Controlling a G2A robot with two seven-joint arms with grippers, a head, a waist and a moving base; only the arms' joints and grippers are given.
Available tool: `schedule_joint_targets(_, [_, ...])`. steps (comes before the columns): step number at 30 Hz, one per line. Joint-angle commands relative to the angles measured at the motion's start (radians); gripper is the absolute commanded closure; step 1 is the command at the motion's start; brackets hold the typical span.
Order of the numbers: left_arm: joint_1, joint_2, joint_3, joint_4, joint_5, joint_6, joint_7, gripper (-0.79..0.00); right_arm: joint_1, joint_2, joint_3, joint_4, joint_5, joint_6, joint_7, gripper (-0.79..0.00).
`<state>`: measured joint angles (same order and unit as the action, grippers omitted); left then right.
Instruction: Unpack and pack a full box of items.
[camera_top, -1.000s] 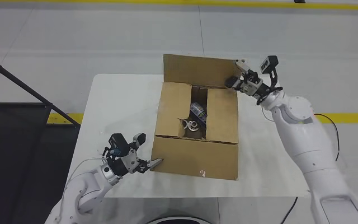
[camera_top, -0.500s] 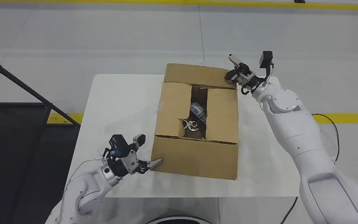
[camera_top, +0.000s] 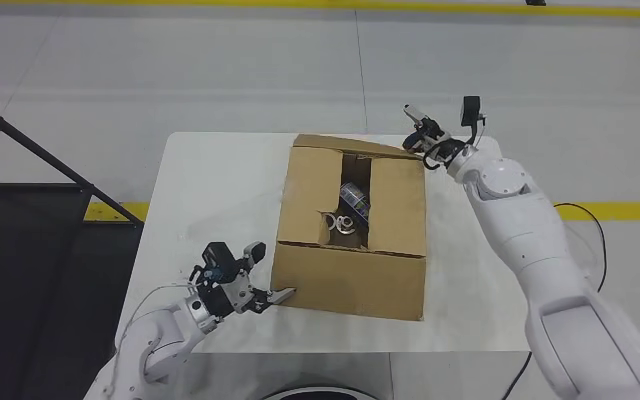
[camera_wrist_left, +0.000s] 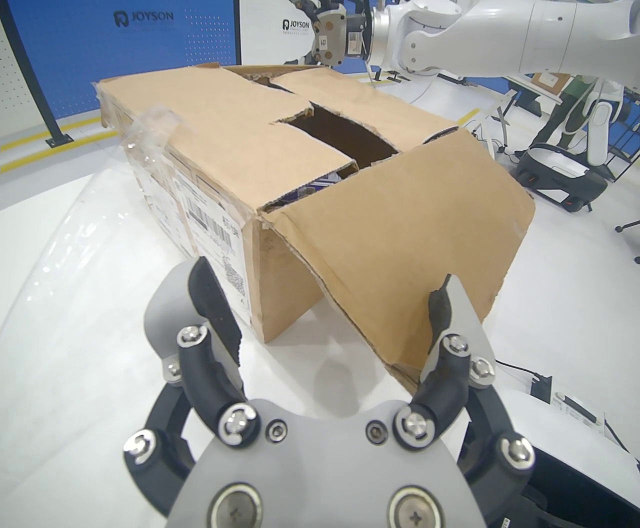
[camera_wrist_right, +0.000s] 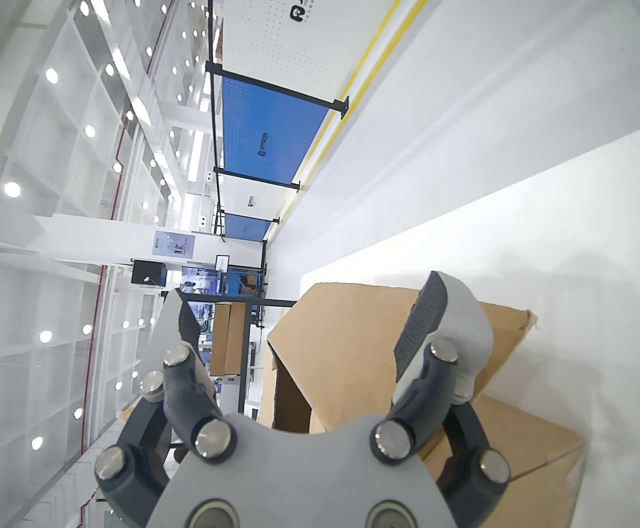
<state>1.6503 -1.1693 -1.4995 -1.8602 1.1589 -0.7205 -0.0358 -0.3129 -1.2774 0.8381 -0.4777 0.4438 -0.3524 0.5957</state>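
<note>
Step judged: closing-up stage of packing. The box (camera_top: 350, 225) sits mid-table (camera_top: 210, 200). It is brown corrugated cardboard, rectangular, w/ torn, ragged edges. A clear tape scrap (camera_wrist_left: 150, 125) and a printed label (camera_wrist_left: 210, 225) are carried on its left wall. Two side flaps are folded in, and shiny metallic items (camera_top: 348, 212) are seen through the dark gap between them. The far flap (camera_top: 345, 143) is tilted almost down; the front flap (camera_wrist_left: 400, 240) hangs outward over the box front.

The right gripper (camera_wrist_right: 304, 292) is held at the box's far right corner, jaws wide apart, nothing gripped; contact w/ the far flap can't be told. The left gripper (camera_wrist_left: 324, 287) is held at the box's front left corner, spread wide, empty, just short of the front flap's lower edge.

Next: the front flap prob. needs pinching low and swinging up over the top, w/o the box being dragged.
</note>
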Motion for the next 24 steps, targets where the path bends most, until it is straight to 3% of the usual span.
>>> schedule_joint_targets(1, [0.001, 0.001, -0.002, -0.001, -0.002, 0.014, 0.014, -0.785, -0.002, -0.002, 0.012, 0.009, 0.012, -0.021, 0.001, -0.785])
schedule_joint_targets(7, [0.018, -0.004, -0.027, 0.005, -0.094, 0.098, 0.109, -0.785, -0.025, 0.005, 0.070, -0.014, 0.082, -0.122, 0.032, -0.785])
schedule_joint_targets(13, [0.004, -0.011, -0.027, 0.063, -0.333, 0.122, 0.148, -0.785, -0.085, 0.024, 0.122, -0.131, 0.155, -0.126, 0.208, -0.785])
schedule_joint_targets(18, [-0.052, -0.009, -0.001, 0.134, -0.558, 0.027, 0.034, -0.785, -0.130, 0.044, 0.143, -0.256, 0.166, -0.010, 0.386, -0.785])
schedule_joint_targets(24, [-0.109, -0.004, 0.033, 0.185, -0.664, -0.046, -0.091, -0.785, -0.189, 0.059, 0.158, -0.382, 0.126, 0.061, 0.408, -0.785])
